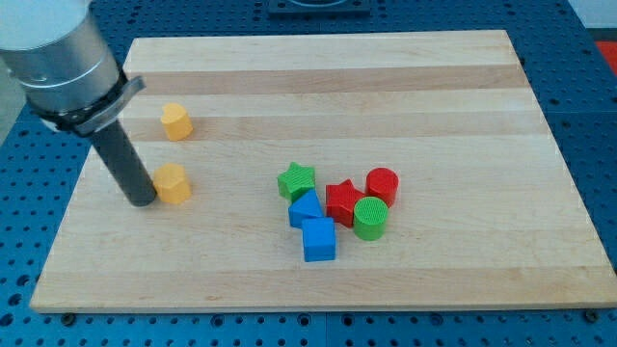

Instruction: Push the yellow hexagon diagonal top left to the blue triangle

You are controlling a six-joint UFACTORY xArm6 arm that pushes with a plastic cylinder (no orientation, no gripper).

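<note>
Camera view, my tip [142,200] touched the yellow hexagon [174,183] at its left on the counter [434,87], end effector a bare rod holding nothing, blue triangle [305,207] well right among clustered blocks.

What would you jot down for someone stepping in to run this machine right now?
My tip rests on the board, touching the left side of the yellow hexagon.
The blue triangle sits in the cluster to the view's right, between the green star and the blue cube.
Done: tip lined up behind the hexagon.
Left: the hexagon is not yet near the triangle; push it rightward to the triangle's upper left. A yellow heart lies above.
</note>
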